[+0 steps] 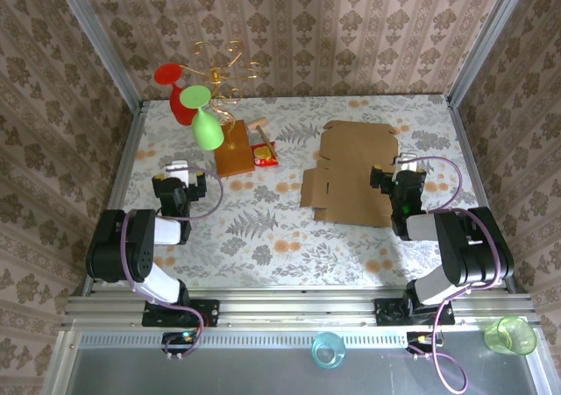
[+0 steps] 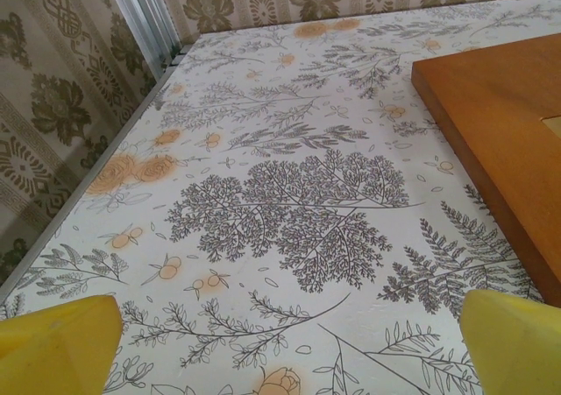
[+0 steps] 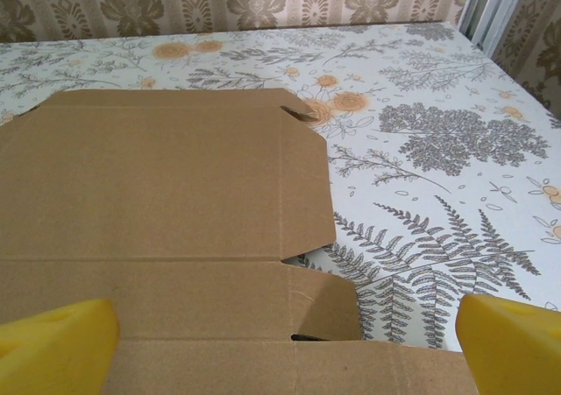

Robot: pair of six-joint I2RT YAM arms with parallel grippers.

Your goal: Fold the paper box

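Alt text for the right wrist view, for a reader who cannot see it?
The paper box, a flat unfolded brown cardboard sheet with creases and flaps, lies on the floral-patterned table beneath the open right gripper, whose yellow fingertips show in the bottom corners. Patterned wallpaper stands behind.

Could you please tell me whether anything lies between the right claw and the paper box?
Nothing visible does. The open right claw is over the right edge of the paper box, which lies flat and bare; the wooden block sits apart on its left.
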